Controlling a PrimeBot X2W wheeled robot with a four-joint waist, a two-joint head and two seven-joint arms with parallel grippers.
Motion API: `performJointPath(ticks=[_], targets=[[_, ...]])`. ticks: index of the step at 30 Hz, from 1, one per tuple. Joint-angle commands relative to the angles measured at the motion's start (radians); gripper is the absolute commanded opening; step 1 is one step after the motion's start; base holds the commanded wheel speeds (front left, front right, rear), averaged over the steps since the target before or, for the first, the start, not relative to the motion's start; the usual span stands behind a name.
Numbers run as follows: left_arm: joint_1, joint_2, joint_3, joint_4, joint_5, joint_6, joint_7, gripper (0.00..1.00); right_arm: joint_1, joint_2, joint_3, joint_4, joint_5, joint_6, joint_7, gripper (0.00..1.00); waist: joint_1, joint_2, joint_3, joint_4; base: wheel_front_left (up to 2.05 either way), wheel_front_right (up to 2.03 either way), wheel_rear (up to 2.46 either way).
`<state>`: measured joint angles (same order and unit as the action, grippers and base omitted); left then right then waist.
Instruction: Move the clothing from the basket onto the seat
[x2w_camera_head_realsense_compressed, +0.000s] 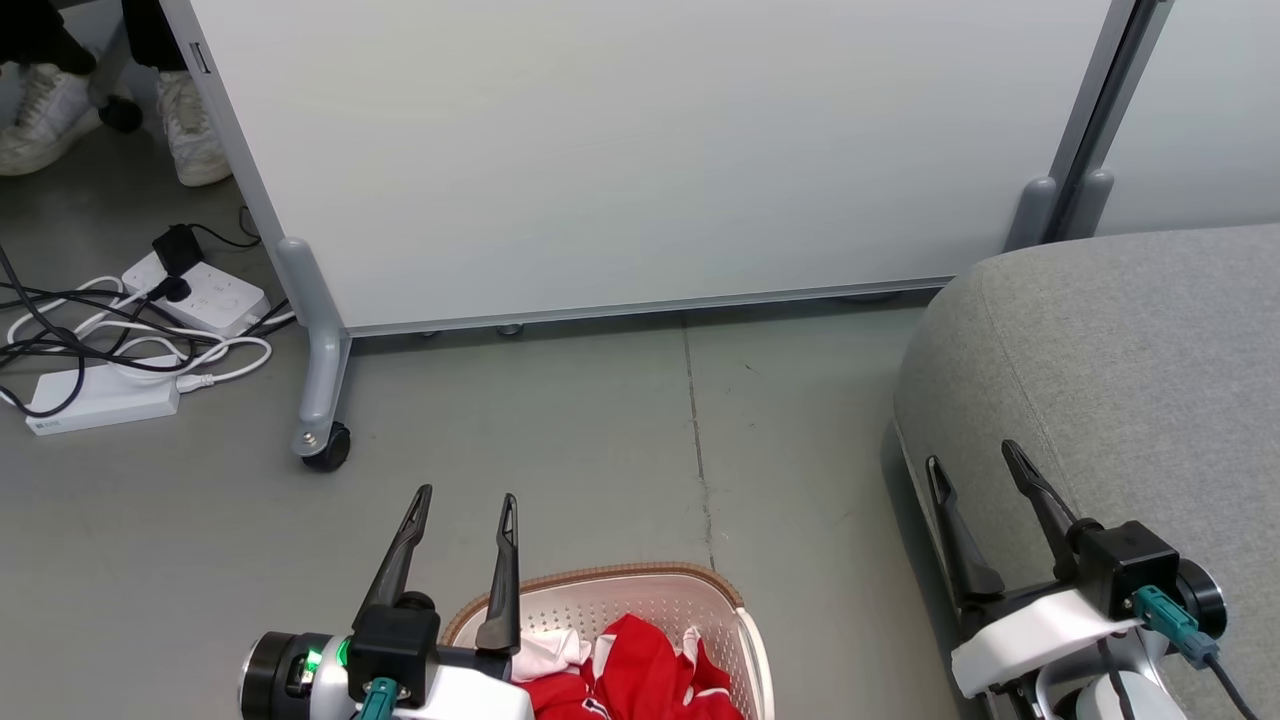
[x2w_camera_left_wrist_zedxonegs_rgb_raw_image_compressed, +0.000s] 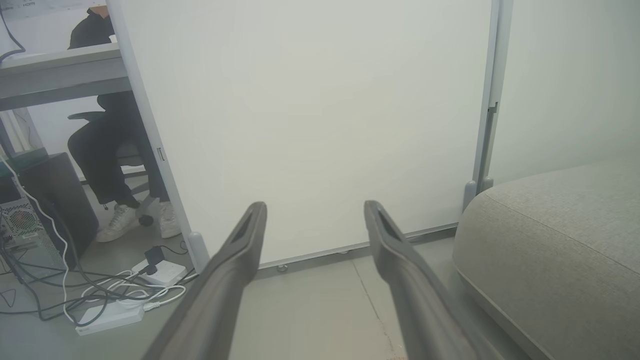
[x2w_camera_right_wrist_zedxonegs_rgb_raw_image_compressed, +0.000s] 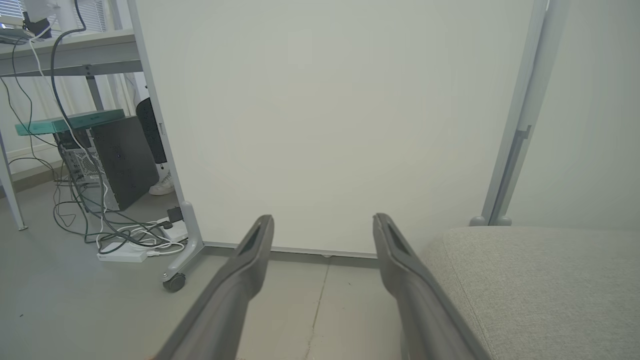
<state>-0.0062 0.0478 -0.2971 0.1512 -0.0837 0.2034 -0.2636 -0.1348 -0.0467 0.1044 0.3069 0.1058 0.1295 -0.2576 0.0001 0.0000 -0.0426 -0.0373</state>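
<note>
Two dark, long-fingered pincers hang spread and empty. The left gripper (x2w_camera_head_realsense_compressed: 467, 497) shows over the left rim of the cream-white perforated plastic basket (x2w_camera_head_realsense_compressed: 640, 574) with brown woven-look edging. The right gripper (x2w_camera_head_realsense_compressed: 970, 453) shows at the front corner of the large grey fabric-upholstered seat (x2w_camera_head_realsense_compressed: 1120, 380). The soft bright-red jersey clothing (x2w_camera_head_realsense_compressed: 640, 670) with white trim lies heaped inside the basket on the grey floor (x2w_camera_head_realsense_compressed: 560, 450). None of it is on the seat, which stands apart to the basket's right. The step in hand appears to be the first reach. It would likely go best with the left fingers tipped down over the top of the heap. They should stay spread until they straddle a thick fold, away from the perforated wall. The lift should then clear the rim before the arm swings right.
</note>
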Motion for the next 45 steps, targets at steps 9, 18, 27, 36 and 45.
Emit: performJointPath(ticks=[9, 18, 27, 36, 45], targets=[[0.003, 0.004, -0.002, -0.007, 0.002, 0.001, -0.002, 1.0, -0.013, -0.005, -0.008, 0.004, 0.008, 0.002, -0.008, 1.0, -0.0001, 0.0, -0.002, 0.007, 0.0, 0.0, 0.0], [0.006, 0.004, -0.002, 0.002, 0.0, -0.006, -0.002, 1.0, -0.011, -0.005, -0.009, 0.006, 0.009, 0.002, -0.007, 1.0, -0.0001, 0.0, -0.003, 0.006, 0.0, 0.0, 0.0], [0.006, 0.004, -0.004, 0.008, -0.002, -0.01, -0.002, 1.0, -0.008, -0.005, -0.001, 0.005, 0.011, 0.002, -0.007, 1.0, -0.0001, 0.0, 0.001, 0.0, 0.0, 0.0, 0.0], [-0.002, 0.004, -0.016, 0.049, -0.014, -0.034, -0.001, 1.0, -0.011, -0.005, -0.012, 0.01, -0.02, 0.002, -0.007, 1.0, -0.0001, 0.0, 0.043, -0.019, 0.0, 0.0, 0.0], [-0.081, 0.004, -0.039, 0.179, 0.015, -0.083, -0.001, 1.0, -0.033, -0.005, -0.058, -0.027, -0.045, 0.002, -0.007, 1.0, -0.0001, 0.0, 0.217, -0.054, 0.0, 0.0, 0.0]])
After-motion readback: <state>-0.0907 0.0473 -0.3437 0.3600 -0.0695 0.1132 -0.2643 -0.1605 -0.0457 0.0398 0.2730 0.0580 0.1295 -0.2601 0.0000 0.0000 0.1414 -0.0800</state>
